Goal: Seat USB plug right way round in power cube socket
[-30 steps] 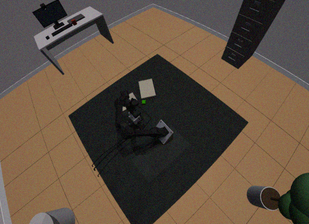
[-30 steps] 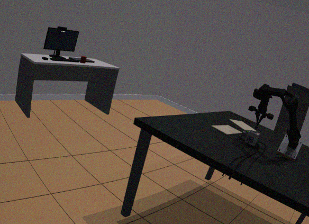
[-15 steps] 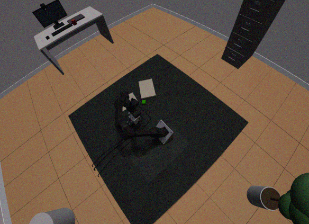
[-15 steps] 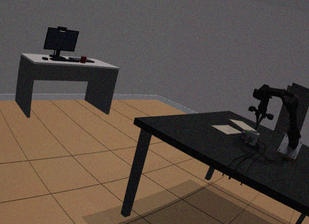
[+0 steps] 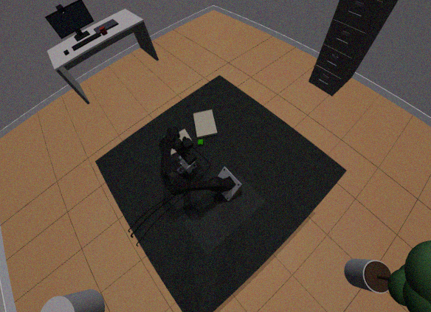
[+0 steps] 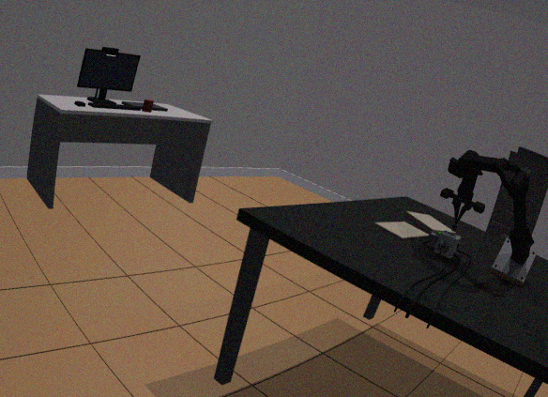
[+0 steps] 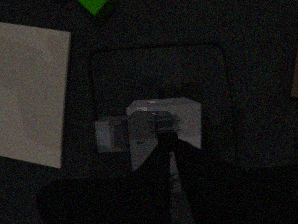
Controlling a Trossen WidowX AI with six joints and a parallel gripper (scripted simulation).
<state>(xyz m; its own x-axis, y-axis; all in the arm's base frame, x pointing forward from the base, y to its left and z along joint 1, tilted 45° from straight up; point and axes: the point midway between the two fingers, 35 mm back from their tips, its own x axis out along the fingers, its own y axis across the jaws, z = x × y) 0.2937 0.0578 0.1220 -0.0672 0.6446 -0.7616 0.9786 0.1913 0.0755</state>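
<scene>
The pale grey power cube stands on the black table, with dark slots on its top face. My gripper points down at the top of the cube and is shut on the USB plug, a small dark shape at the fingertips in the wrist view. The fingers and the darkness hide most of the plug. Whether its tip is inside the socket or just above it, and which way round it is, I cannot tell.
A grey block-like piece sits against the cube's left side in the wrist view. A thin dark cable loops around the cube. A green block and a cream pad lie nearby. Cables run over the table edge.
</scene>
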